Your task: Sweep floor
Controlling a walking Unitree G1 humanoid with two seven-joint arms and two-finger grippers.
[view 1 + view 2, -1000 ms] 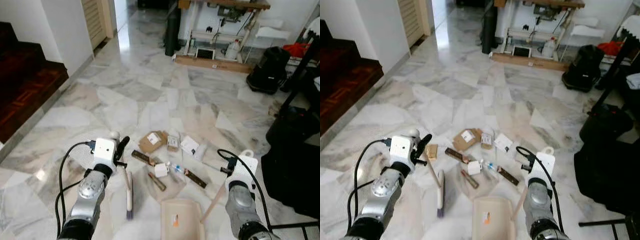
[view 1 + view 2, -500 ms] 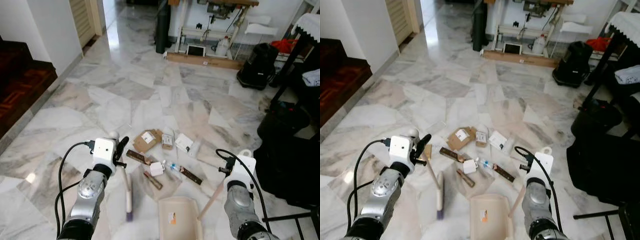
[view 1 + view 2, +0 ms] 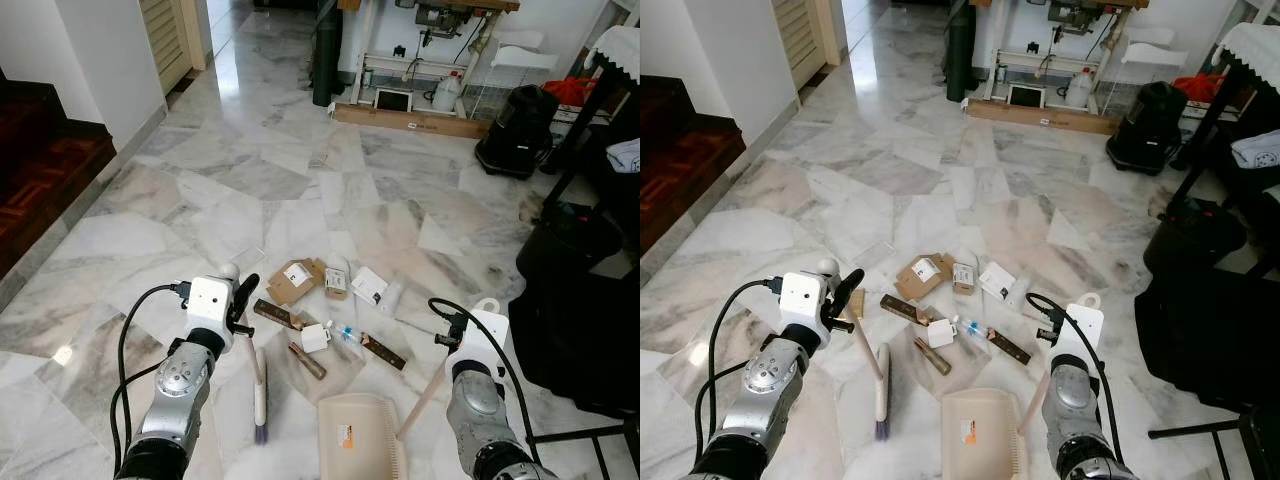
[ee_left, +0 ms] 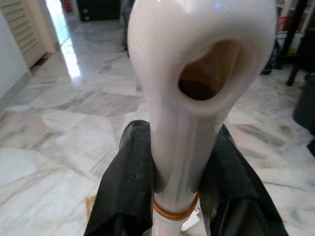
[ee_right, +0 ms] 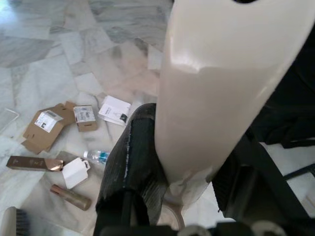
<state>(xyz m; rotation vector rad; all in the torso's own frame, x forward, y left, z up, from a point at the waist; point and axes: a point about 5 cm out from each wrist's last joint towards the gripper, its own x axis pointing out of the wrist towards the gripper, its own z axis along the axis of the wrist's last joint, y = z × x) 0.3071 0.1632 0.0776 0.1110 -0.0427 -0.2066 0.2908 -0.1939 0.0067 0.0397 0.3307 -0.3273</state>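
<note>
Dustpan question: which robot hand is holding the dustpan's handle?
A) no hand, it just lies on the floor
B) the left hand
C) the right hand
C: the dustpan has its handle running up into the right hand, whose fingers clamp it, while the left hand grips the broom.

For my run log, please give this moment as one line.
left gripper: shut on broom | right gripper: shut on dustpan handle | litter: on floor, ahead of dustpan
</note>
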